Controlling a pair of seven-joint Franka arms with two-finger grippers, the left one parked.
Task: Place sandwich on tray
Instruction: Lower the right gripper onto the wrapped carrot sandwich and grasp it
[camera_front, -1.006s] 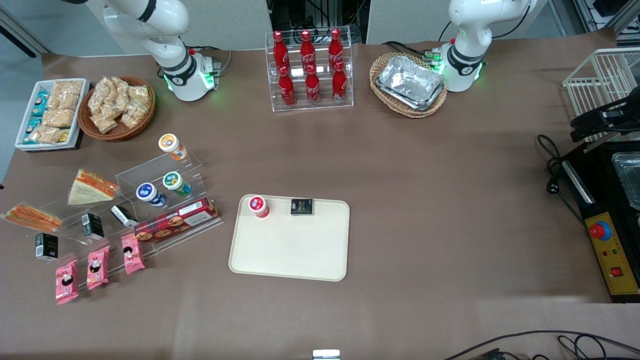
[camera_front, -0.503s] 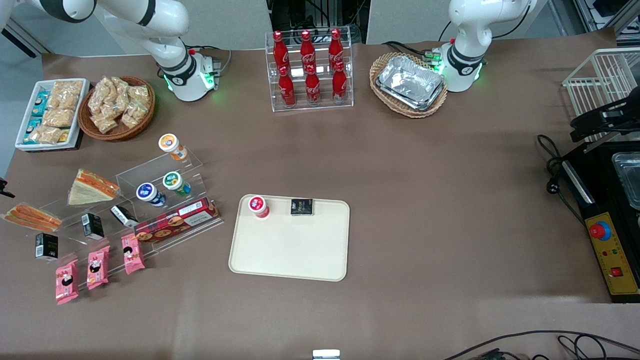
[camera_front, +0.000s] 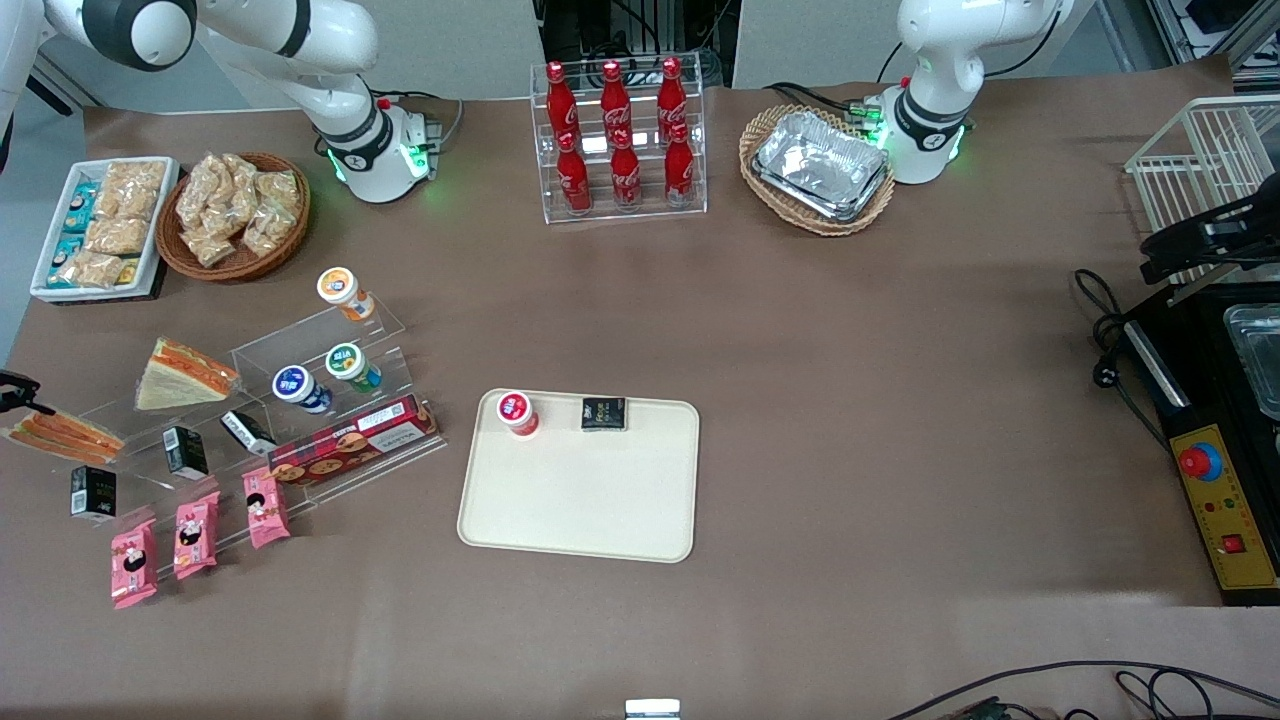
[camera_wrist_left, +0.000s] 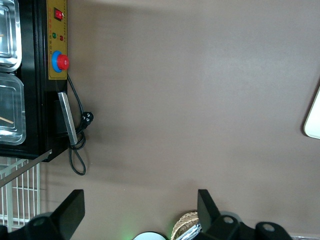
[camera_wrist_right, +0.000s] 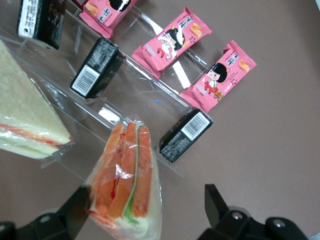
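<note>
The sandwich (camera_front: 62, 432), flat and clear-wrapped with orange stripes, lies on the highest clear step at the working arm's end of the table. In the right wrist view the sandwich (camera_wrist_right: 127, 180) sits between my open fingers, with one finger (camera_wrist_right: 75, 210) close against its wrap and the other well apart. My gripper (camera_front: 22, 392) hovers just above the sandwich's end, only partly in the front view. The cream tray (camera_front: 580, 520) lies mid-table, nearer the front camera, holding a red-lidded cup (camera_front: 517, 412) and a black packet (camera_front: 603, 413).
A triangular wedge sandwich (camera_front: 185, 375) stands on the step beside the flat one. Black packets (camera_wrist_right: 96, 67), pink snack packs (camera_wrist_right: 172, 41), cups (camera_front: 300, 388) and a biscuit box (camera_front: 352, 452) fill the clear stand. Snack baskets, a cola rack (camera_front: 617, 140) and foil trays line the table farther from the camera.
My arm has swung in over the working arm's end of the table, and the gripper has come into the front view just above the sandwich. Nothing on the table has moved.
</note>
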